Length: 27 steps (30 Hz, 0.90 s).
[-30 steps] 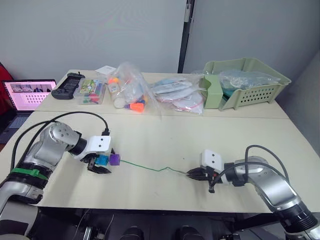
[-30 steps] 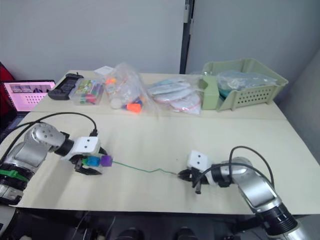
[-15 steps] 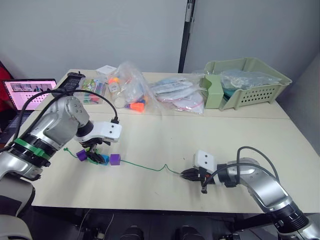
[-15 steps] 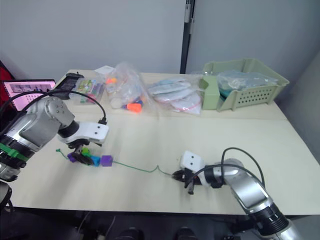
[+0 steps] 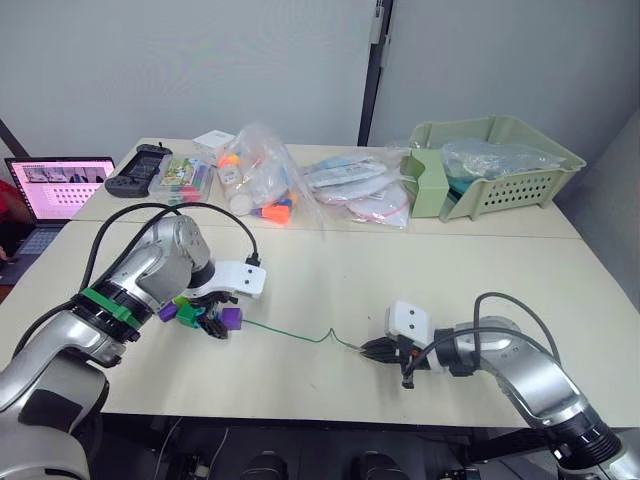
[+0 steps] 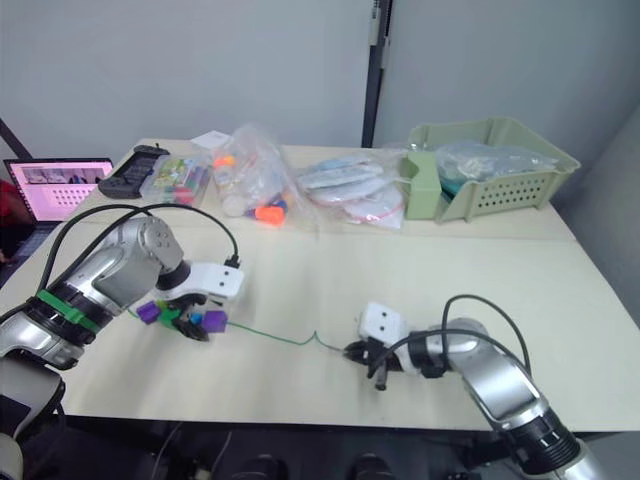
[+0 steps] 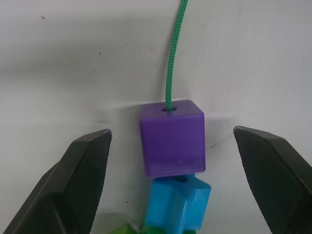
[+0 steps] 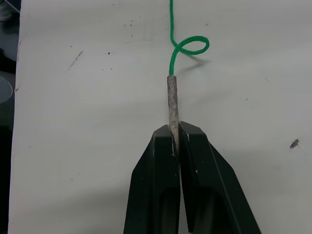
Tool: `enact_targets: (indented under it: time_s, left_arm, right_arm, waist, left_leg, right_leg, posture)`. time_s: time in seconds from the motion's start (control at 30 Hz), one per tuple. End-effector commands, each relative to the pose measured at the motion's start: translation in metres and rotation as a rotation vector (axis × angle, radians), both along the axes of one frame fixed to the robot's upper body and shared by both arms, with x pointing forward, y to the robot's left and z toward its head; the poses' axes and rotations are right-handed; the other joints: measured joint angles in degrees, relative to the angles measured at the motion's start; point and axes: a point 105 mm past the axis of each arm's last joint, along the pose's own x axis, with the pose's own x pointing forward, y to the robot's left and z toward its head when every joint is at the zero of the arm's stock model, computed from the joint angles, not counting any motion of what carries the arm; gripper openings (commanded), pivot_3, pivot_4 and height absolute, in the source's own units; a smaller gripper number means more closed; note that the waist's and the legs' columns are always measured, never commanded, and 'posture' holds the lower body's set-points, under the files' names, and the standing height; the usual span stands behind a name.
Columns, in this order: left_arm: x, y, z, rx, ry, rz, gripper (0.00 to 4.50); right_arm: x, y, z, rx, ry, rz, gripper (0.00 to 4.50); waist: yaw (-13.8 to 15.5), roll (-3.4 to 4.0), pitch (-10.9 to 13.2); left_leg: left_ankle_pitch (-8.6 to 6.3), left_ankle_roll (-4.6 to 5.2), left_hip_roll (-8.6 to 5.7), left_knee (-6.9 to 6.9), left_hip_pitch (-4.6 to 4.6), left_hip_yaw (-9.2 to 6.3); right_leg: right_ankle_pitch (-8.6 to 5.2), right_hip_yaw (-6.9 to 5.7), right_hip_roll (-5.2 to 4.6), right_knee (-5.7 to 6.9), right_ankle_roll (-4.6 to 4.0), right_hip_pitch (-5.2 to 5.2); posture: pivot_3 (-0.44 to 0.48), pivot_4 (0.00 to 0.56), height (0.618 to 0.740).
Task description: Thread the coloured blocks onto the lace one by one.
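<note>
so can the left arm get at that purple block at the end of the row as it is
Probably yes. The left gripper has its jaws open on either side of the purple block, nothing between; only the lace leaves its top hole.

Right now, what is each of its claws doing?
Left gripper: open, straddling the purple block, not gripping.
Right gripper: shut on the lace tip.

- The threaded coloured blocks sit in a row on the pale counter toward its left edge.
- The thin green lace runs from them across the middle of the counter toward the right.
- The left tool straddles the blocks; the right tool meets the lace's stiff tip.
- A clear plastic bag of toys and a green plastic basket lie along the back edge, the basket at the right corner.
</note>
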Motion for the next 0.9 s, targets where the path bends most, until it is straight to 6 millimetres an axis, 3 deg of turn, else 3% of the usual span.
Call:
enact_targets:
  time_s: [0.03, 0.07, 0.17, 0.4, 0.57, 0.63, 0.73, 0.83, 0.9]
  left_arm:
    - [0.002, 0.001, 0.001, 0.010, -0.022, 0.008, 4.23]
    - [0.001, 0.003, -0.002, 0.019, -0.016, 0.010, 4.23]
    - [0.000, 0.004, -0.007, 0.024, -0.001, 0.016, 3.41]
    - [-0.003, 0.005, -0.009, 0.026, 0.014, 0.006, 1.20]
    - [-0.005, 0.012, -0.009, 0.037, 0.016, 0.006, 1.21]
    - [-0.006, 0.026, -0.009, 0.068, 0.012, 0.012, 1.21]
    - [-0.007, 0.040, -0.009, 0.096, 0.010, 0.022, 1.21]
    - [-0.007, 0.071, -0.009, 0.147, -0.006, 0.073, 1.21]
    - [-0.003, 0.087, -0.007, 0.172, -0.028, 0.114, 1.21]
  right_arm:
    - [-0.001, 0.000, 0.011, 0.011, -0.040, 0.000, 0.00]
    - [-0.002, 0.000, 0.011, 0.011, -0.039, -0.001, 0.00]
    - [-0.002, -0.001, 0.011, 0.010, -0.038, -0.007, 0.00]
    - [-0.001, -0.004, 0.012, 0.000, -0.040, -0.014, 0.00]
    - [0.005, -0.023, 0.015, -0.034, -0.053, -0.058, 0.00]
    - [0.010, -0.044, 0.018, -0.069, -0.063, -0.111, 0.00]
    - [0.011, -0.060, 0.020, -0.094, -0.064, -0.142, 0.00]
    - [0.009, -0.090, 0.017, -0.148, -0.052, -0.207, 0.00]
    - [0.008, -0.098, 0.016, -0.155, -0.052, -0.229, 0.00]
  waist:
    - [0.0, 0.00, 0.0]
    - [0.0, 0.00, 0.0]
    - [0.0, 0.00, 0.0]
    - [-0.1, 0.00, 0.0]
    - [-0.1, 0.00, 0.0]
    - [-0.1, 0.01, 0.0]
    - [-0.5, 0.01, 0.0]
    - [-0.7, 0.01, 0.0]
    - [-1.0, 0.01, 0.0]
  left_leg:
    - [0.00, 0.00, 0.00, 0.00, 0.00, 0.00]
    - [0.00, 0.00, 0.01, 0.00, 0.01, -0.01]
    - [0.00, 0.00, 0.00, 0.00, 0.03, -0.01]
    - [0.00, 0.00, 0.01, 0.00, 0.05, 0.00]
    - [0.00, 0.00, 0.00, 0.00, 0.04, 0.00]
    - [0.00, 0.00, 0.01, 0.00, 0.05, 0.00]
    - [0.00, 0.00, 0.03, -0.01, 0.10, 0.02]
    - [0.00, 0.00, 0.05, -0.01, 0.15, 0.02]
    - [0.00, 0.00, 0.05, -0.01, 0.19, 0.05]
  right_leg:
    - [0.00, 0.00, 0.00, 0.00, 0.00, 0.00]
    - [0.00, 0.00, 0.01, 0.02, 0.00, 0.00]
    - [0.00, 0.00, 0.01, 0.02, 0.00, 0.01]
    - [0.00, 0.00, 0.01, 0.04, 0.00, 0.01]
    - [0.00, 0.01, 0.00, 0.04, 0.00, 0.01]
    - [0.00, 0.01, 0.00, 0.03, 0.00, 0.01]
    - [0.01, 0.01, 0.01, 0.06, -0.02, 0.02]
    - [-0.03, 0.00, 0.03, 0.13, -0.07, 0.02]
    - [-0.04, 0.01, 0.02, 0.16, -0.07, 0.04]
  posture:
    - [0.000, 0.150, 0.740]
    - [0.000, 0.150, 0.740]
    - [0.000, 0.150, 0.740]
    - [0.000, 0.150, 0.740]
    - [0.000, 0.150, 0.740]
    - [0.000, 0.150, 0.740]
    - [0.000, 0.150, 0.740]
    - [0.000, 0.150, 0.740]
    - [0.000, 0.150, 0.740]
